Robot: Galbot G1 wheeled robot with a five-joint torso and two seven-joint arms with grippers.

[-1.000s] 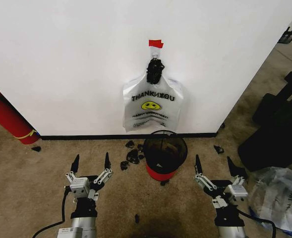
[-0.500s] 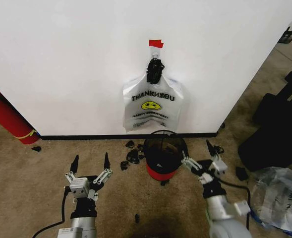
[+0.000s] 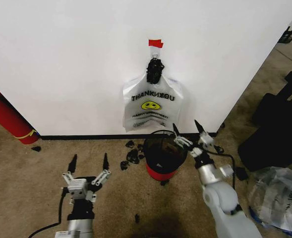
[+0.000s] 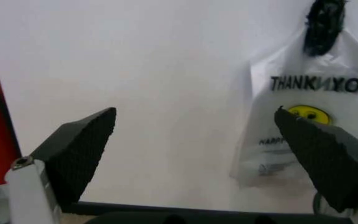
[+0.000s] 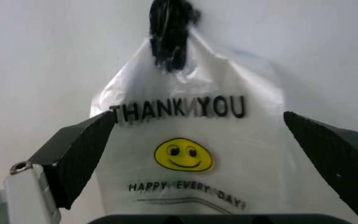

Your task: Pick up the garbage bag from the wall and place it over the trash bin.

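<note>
Head view, right arm: the right gripper [image 3: 189, 133] is now reaching forward with its fingers spread, hanging above the right side of the trash bin [image 3: 164, 154] rim; a second ago it was hanging high over the carpet [image 3: 27, 173] well right of the bin
Head view, left arm: the left gripper [image 3: 88, 165] is waiting high over the carpet, fingers spread, barely shifted
Head view, bag: the garbage bag [image 3: 152, 105] is hanging flat on the white wall [image 3: 71, 64], its handles bunched in a black clip [image 3: 154, 71] under a strip of red tape [image 3: 155, 43], straight above the bin; it is not moving between pictures
Head view, surroundings: black scraps [image 3: 131, 155] are lying left of the bin, a red fire extinguisher [image 3: 7, 118] is leaning at far left
Left wrist view: the bag [image 4: 303, 116] is sitting off to one side beyond the parted fingers [image 4: 79, 154]
Right wrist view: the bag [image 5: 188, 144] is centred between the wide-open fingers [image 5: 79, 154], smiley face and lettering facing the camera
Meaning: the right arm is lining up on the bag, so the approach is under way but nothing is gripped yet
</note>
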